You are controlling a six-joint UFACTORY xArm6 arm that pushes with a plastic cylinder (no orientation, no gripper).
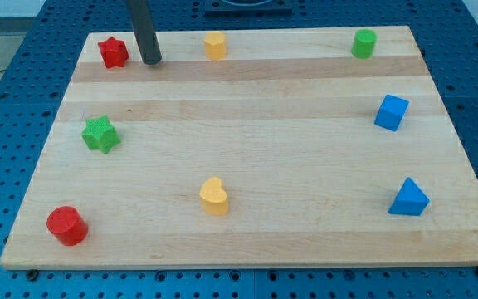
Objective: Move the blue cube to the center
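Nearest the view's bottom sits the red cylinder [66, 226], far below my tip and a little to its left. The yellow heart [214, 196] lies below my tip and somewhat to its right, and the blue triangle [409, 198] is far to its right and well down.

My tip [152, 61] rests on the board [247, 158] near the view's top left corner. It is a plain rod with no jaws, so there is nothing to be wide, narrow or holding; it touches no block. The red star [113, 52] is just to its left, with a gap between them. The yellow block [215, 45], a hexagonal prism, is near on its right. The green star [100, 134] is below and to the left. The green cylinder [363, 43] is far to the right, at about the tip's level.

The blue cube [391, 112] stands near the board's right edge, far to the right of my tip and a little below it. It is well apart from every other block.

That relation decides the move. The centre lies between my tip and the cube, so I judge the tip is on the wrong side for pushing. It would need to travel around to the cube's right face, then push leftward and slightly down. The task looks not yet begun.
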